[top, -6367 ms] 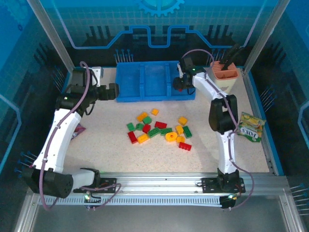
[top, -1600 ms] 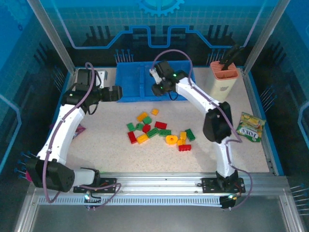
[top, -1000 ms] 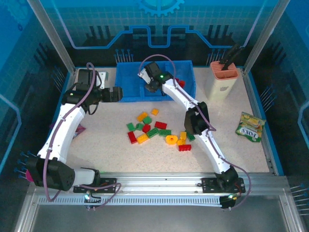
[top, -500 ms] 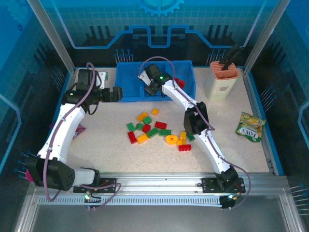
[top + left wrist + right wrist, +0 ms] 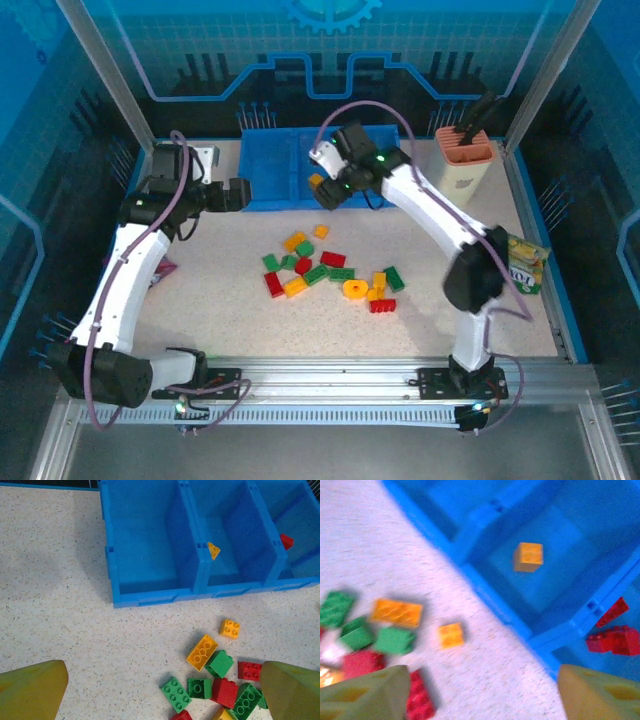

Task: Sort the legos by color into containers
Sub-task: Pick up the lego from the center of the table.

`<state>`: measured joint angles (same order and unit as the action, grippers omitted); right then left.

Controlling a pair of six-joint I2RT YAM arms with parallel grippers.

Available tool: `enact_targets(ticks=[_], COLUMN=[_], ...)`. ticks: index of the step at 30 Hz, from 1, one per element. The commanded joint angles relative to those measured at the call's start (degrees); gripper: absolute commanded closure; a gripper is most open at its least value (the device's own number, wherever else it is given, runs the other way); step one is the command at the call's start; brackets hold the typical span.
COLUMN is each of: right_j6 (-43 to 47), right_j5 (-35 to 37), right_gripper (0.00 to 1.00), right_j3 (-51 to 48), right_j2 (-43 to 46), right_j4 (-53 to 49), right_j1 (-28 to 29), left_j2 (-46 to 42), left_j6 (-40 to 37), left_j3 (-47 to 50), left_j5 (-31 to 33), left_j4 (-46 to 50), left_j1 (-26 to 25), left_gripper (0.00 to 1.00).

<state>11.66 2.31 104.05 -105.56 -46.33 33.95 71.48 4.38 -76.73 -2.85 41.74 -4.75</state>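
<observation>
- Near the far left corner of the tabletop (image 5: 240, 310), the left gripper (image 5: 240, 193) hovers beside the left end of the blue tray (image 5: 262, 204), jaws spread wide and empty, as a second ago
- The tray's left compartment is bare
- In the middle compartment lies an orange brick (image 5: 528, 556) that was not there a moment ago
- The right gripper (image 5: 328, 193), a second ago pinched shut over that compartment, now stands with jaws apart and nothing between them, pulled back toward the tray's near wall
- Red bricks (image 5: 615, 639) sit in the right compartment
- Judged from this, one orange piece has just been delivered; orange goes to the middle, red to the right, and green likely to the bare left
- Most of the job remains: the loose legos (image 5: 330, 268), red, green and orange mixed, lie clustered mid-tabletop, well clear of the tray
- The tabletop is pale speckled stone-look, with a cream holder (image 5: 462, 165) at the far right corner and a snack packet (image 5: 522, 262) by the right edge
- Blue-lit panels wall the cell; an aluminium rail (image 5: 330, 378) runs along the near edge
</observation>
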Motion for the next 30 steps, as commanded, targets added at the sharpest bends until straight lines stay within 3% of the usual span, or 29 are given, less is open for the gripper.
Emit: enact_targets(ticks=[1,4,9,12,18,30], right_j6=[-0.01,1.75,0.69,-0.45,0.37,1.30], right_j5=[-12.33,-12.25,-11.06,-12.69,-9.57,0.97], right_gripper=[0.13,0.09,0.06,0.00,0.00,0.03], right_j3=[-13.02,-23.18,-31.32,-31.80,-31.01,-33.22], right_j2=[7.10,12.67,13.54,9.96,3.67,-1.49], right_j4=[-4.35,-5.05,-3.94,-3.89,-3.61,-1.05], right_j1=[2.16,4.62,5.39,5.80,6.70,8.52], left_j2=[-1.30,-1.26,-1.59,-1.28,-0.12,1.20], left_j6=[-0.01,0.26,0.36,0.36,0.28,-0.34], left_j3=[-1.43,-1.70,-1.21,-1.20,-1.18,-1.41], left_j5=[-1.09,-2.12,-2.86,-3.11,-3.89,-3.13], left_j4=[0.01,-0.06,-0.32,-0.36,0.09,0.38], left_j1=[0.36,0.36,0.36,0.36,0.36,0.36], left_gripper=[0.01,0.01,0.01,0.00,0.01,0.01])
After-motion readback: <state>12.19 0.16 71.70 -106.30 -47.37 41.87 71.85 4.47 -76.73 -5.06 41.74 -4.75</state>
